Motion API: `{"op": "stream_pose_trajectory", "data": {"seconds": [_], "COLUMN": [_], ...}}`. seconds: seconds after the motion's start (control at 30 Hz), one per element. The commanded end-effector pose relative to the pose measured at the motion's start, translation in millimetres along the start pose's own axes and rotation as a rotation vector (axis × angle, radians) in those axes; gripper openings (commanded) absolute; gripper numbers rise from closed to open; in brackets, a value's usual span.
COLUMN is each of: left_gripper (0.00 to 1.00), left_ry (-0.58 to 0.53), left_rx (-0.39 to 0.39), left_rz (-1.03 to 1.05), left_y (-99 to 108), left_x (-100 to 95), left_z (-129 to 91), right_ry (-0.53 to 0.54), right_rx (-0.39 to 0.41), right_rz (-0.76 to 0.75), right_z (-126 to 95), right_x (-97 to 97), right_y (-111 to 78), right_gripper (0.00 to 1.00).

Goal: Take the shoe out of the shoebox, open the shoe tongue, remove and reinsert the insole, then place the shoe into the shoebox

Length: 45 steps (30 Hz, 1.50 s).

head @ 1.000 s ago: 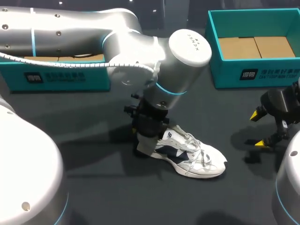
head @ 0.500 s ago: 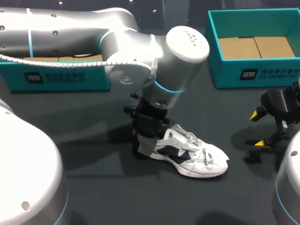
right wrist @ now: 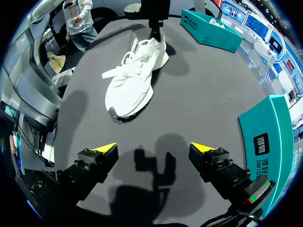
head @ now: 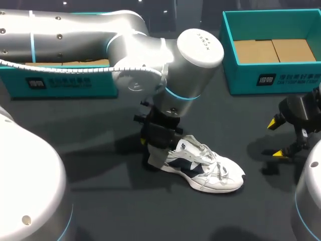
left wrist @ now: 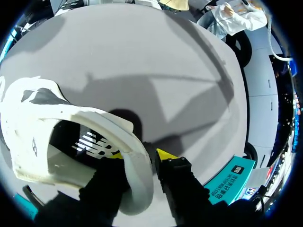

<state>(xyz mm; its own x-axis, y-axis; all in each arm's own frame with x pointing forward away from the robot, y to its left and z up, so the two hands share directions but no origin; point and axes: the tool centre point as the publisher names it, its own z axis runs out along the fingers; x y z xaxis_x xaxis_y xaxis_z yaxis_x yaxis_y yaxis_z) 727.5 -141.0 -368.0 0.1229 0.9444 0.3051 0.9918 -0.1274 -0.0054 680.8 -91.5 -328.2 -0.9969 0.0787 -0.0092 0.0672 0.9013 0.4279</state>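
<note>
Dark table [head: 110,201]: left gripper [left wrist: 141,155] releases shoe [head: 208,170] heel; right gripper [right wrist: 152,147] spread; teal shoebox [head: 251,80] beyond.

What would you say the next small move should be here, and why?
Probably open the left gripper wider and draw it away from the shoe. The shoe lies on the table, out of the shoebox, the left gripper is opening at its heel, and the right gripper hangs open, well apart from it.

One white shoe [head: 208,168]; two teal boxes [head: 271,47] [head: 60,83]; grippers two: left gripper [head: 156,159], right gripper [head: 276,138].
</note>
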Motion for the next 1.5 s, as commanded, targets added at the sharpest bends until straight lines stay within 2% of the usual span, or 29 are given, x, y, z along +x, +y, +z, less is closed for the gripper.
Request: {"op": "stream_pose_trajectory", "data": {"seconds": [0.03, 0.2, 0.27, 0.4, 0.47, 0.53, 0.57, 0.93, 1.13, 1.2, 1.3, 1.37, 1.5], "left_gripper": [1.00, 1.00, 1.00, 1.00, 1.00, 1.00, 1.00, 1.00, 1.00, 1.00, 1.00, 1.00, 1.00], "left_ry": [-0.073, -0.173, -0.206, -0.284, -0.360, -0.449, -0.472, -0.472, -0.525, -0.548, -0.578, -0.537, -0.537], "left_rx": [-0.015, -0.017, 0.005, 0.085, 0.142, 0.159, 0.133, 0.133, 0.400, 0.436, 0.542, 0.631, 0.631], "left_rz": [0.004, -0.023, -0.047, -0.152, -0.248, -0.288, -0.261, -0.261, -0.599, -0.648, -0.742, -0.827, -0.827], "left_y": [-5, -10, -14, -20, -24, -34, -41, -41, -27, -28, -28, -27, -27], "left_x": [21.0, 40.3, 49.0, 68.8, 83.3, 102.1, 110.2, 110.2, 122.6, 124.1, 126.2, 125.9, 125.9], "left_z": [-25, -67, -81, -100, -107, -113, -117, -117, -103, -94, -85, -80, -80], "right_ry": [-0.003, -0.003, -0.003, -0.003, -0.003, -0.003, -0.003, -0.003, -0.003, -0.003, -0.003, -0.003, -0.003], "right_rx": [0.002, 0.002, 0.002, 0.002, 0.002, 0.002, 0.002, 0.002, 0.002, 0.002, 0.002, 0.002, 0.002], "right_rz": [0.000, 0.000, 0.000, 0.000, 0.000, 0.000, 0.000, 0.000, 0.000, 0.000, 0.000, 0.000, 0.000], "right_z": [0, 0, 0, 0, 0, 0, 0, 0, 0, 0, 0, 0, 0], "right_x": [1.7, 1.7, 1.7, 1.7, 1.7, 1.7, 1.7, 1.7, 1.7, 1.7, 1.7, 1.7, 1.7], "right_y": [0.3, 0.3, 0.3, 0.3, 0.3, 0.3, 0.3, 0.3, 0.3, 0.3, 0.3, 0.3, 0.3], "right_gripper": [1.00, 1.00, 1.00, 1.00, 1.00, 1.00, 1.00, 1.00, 1.00, 1.00, 1.00, 1.00, 1.00]}}
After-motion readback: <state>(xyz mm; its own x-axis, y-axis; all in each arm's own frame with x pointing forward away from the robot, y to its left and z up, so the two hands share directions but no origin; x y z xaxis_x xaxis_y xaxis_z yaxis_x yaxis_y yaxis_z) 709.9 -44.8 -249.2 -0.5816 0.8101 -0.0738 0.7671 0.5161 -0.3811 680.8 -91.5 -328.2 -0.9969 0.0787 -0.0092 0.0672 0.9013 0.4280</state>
